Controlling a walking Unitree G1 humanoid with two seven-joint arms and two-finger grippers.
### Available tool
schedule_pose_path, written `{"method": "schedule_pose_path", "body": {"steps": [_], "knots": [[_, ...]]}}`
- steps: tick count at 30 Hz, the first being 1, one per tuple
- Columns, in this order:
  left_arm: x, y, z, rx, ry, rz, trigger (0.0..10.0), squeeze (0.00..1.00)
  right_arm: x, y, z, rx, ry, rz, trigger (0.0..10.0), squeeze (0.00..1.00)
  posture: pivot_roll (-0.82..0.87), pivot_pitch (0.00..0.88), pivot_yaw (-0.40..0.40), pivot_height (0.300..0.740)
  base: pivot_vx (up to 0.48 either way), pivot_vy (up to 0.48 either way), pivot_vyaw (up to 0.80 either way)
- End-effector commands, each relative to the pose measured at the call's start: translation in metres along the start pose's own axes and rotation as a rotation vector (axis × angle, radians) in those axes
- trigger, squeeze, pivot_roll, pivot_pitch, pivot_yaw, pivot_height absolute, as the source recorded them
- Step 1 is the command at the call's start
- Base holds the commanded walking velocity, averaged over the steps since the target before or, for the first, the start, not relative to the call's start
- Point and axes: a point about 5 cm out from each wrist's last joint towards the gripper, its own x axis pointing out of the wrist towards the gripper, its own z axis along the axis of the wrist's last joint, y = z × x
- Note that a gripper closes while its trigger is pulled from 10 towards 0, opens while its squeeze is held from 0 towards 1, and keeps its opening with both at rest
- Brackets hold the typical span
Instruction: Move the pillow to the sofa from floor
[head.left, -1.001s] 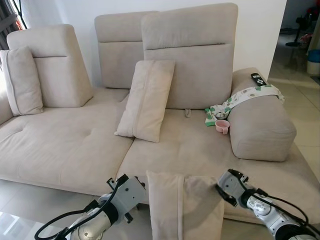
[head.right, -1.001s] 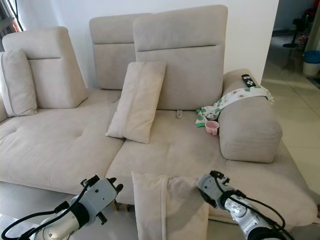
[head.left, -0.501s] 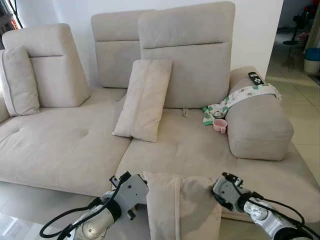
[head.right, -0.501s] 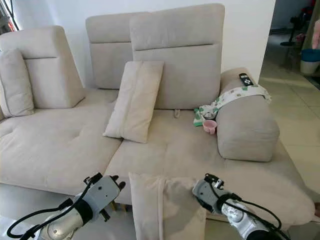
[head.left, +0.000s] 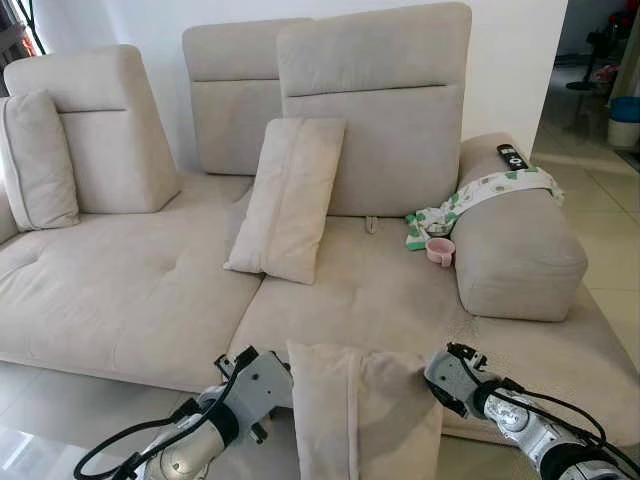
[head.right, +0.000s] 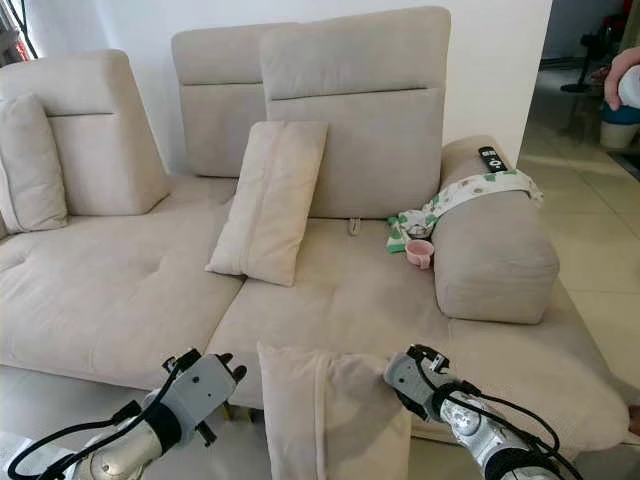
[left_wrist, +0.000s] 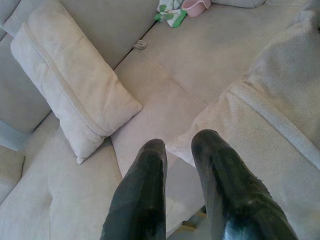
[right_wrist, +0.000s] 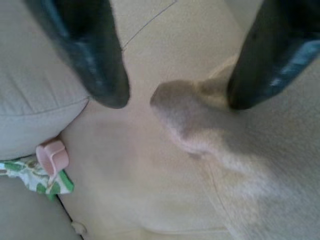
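Left claw (left_wrist: 177, 150) nearly closed, fingers a narrow gap apart, pressed against the left edge of the pillow (head.left: 365, 410). Right claw (right_wrist: 172, 100) spread wide, a corner of that same pillow poking up between its fingers (right_wrist: 97, 65), one finger touching the fabric. Pillow held upright between the two claws, off the floor, at the front edge of the sofa (head.left: 130, 290), leaning over the seat.

Counted, largest first: one beige sofa with three raised back sections and a fat armrest (head.left: 520, 255) on the right. Three pillows in all: the one between the claws, a second pillow (head.left: 290, 195) leaning tilted against the middle backrest, a third pillow (head.left: 40, 160) standing at the far left. One white-and-green cloth (head.left: 480, 195) draped over the armrest and down onto the seat. One black remote (head.left: 513, 157) lying on top of the armrest. One small pink cup (head.left: 441, 251) on the seat, just beside the armrest and touching the cloth's lower end.

Since half a second back: hardly any change, both claws and the pillow in much the same place. Newly seen at the far right edge, in the right eye view: part of a person's hand (head.right: 622, 75).
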Motion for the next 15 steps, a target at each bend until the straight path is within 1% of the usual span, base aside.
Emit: {"method": "schedule_pose_path", "body": {"steps": [1,2,15], "knots": [[-0.0029,0.0047,-0.0036,0.031,0.031,0.020,10.0,0.00,0.0013,0.0077,0.0007,0.029,0.001,0.015,0.2,0.00,0.41,0.026,0.120,0.560,0.000,0.000,0.00],[-0.0024,0.0047,-0.0033,0.031,0.030,0.019,10.0,0.00,0.0013,0.0084,0.0008,0.032,-0.002,0.013,0.0,0.00,0.41,0.025,0.121,0.560,0.000,0.000,0.00],[0.0002,0.0033,-0.0021,0.033,0.021,0.010,10.0,0.00,-0.0005,0.0074,0.0004,0.029,-0.022,-0.020,0.0,0.00,0.40,0.023,0.126,0.560,0.000,0.000,0.00]]}}
